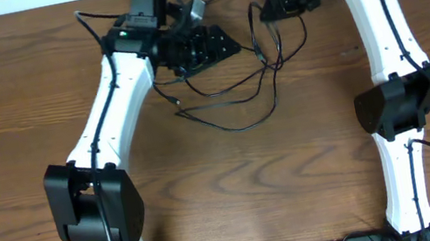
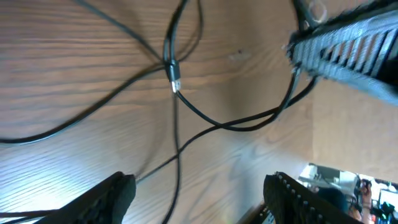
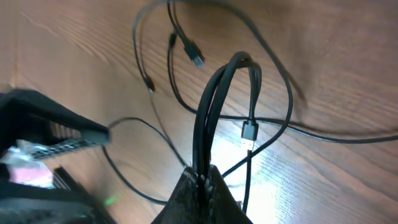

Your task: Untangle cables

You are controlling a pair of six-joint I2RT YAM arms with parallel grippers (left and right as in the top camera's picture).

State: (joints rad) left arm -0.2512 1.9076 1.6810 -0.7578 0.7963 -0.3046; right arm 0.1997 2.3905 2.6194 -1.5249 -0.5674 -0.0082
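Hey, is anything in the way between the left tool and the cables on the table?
Nothing visible does. The left tool is open directly over the black cables, with one strand running between its fingers. The right tool, shut on a loop of them, sits off to one side.

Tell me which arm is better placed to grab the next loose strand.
Left, probably: the left gripper is open above loose cables, while the right gripper is shut on a cable loop.
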